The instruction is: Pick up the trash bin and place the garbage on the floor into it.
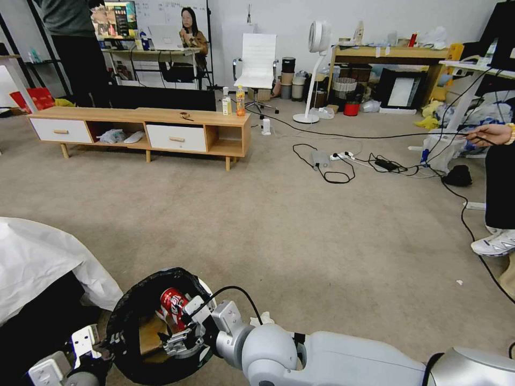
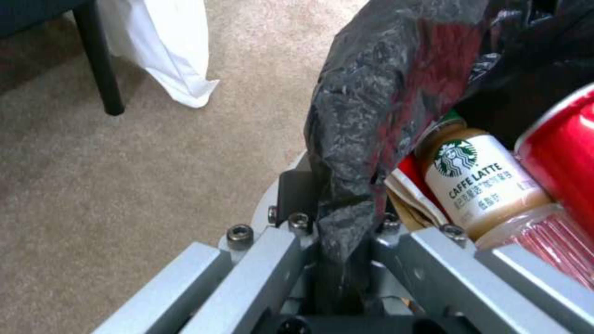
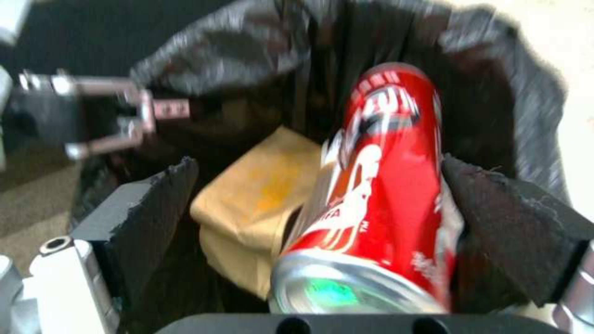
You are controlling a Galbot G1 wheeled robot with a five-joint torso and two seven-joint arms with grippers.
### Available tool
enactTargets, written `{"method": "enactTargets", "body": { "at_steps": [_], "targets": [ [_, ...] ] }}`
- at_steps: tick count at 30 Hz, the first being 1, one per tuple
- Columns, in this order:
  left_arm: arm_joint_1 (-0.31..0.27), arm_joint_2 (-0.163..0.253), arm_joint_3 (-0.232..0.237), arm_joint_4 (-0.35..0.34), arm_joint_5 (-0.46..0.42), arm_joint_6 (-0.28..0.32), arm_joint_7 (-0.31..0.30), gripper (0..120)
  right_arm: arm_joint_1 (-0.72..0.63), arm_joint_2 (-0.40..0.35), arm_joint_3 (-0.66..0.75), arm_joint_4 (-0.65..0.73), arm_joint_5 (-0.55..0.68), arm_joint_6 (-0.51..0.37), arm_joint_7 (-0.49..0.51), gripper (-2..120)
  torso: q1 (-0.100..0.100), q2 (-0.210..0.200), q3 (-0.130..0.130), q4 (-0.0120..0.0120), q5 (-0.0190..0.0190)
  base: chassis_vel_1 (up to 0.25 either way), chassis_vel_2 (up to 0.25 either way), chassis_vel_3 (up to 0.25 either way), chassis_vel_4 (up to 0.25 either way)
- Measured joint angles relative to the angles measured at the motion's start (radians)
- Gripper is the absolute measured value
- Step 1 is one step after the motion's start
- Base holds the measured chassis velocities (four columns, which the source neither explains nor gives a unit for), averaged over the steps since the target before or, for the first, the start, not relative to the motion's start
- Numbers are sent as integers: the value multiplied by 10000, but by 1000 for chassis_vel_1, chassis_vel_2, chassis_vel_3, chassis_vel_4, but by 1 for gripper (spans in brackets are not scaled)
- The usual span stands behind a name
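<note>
1. Trash bin (image 1: 126,313): white, lined with a crinkled black bag (image 2: 384,93), held just above the beige carpet floor (image 1: 300,225) at the robot's lower left.
2. Left gripper (image 2: 346,232): clenched on the bin's rim, pinching bag and wall between its fingers; seen across the bin from the right wrist view (image 3: 130,120).
3. Right gripper (image 3: 322,218): inside the bin mouth, jaws spread. Red soda can (image 3: 377,185) lies tilted between the pads, touching the one pad (image 3: 495,222); a clear gap to the other pad. Can appears released, not squeezed.
4. Head view: can (image 1: 173,305) sits within the bin opening, right gripper (image 1: 185,335) at its lower end.
5. Bin contents: brown paper piece (image 3: 260,204) beside the can; Starbucks Caffe Latte bottle (image 2: 480,185) and a red-white snack wrapper (image 2: 411,185) next to it.
6. Crumpled white tissue (image 1: 262,320) on the floor just beside the right arm.
</note>
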Motion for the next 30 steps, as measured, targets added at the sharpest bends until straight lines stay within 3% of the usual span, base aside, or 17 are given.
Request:
{"method": "enactTargets", "body": {
  "at_steps": [15,30],
  "targets": [
    [38,-73,59,-46,93,-1,63,2,396,566,-63,112,-47,-29,128,100,0,0,0,1,0,0,0,0,0],
    [21,-17,-5,30,119,-16,91,2,288,-145,1199,1135,-71,-42,158,100,0,-1,0,1,1,0,0,0,0]
  ]
}}
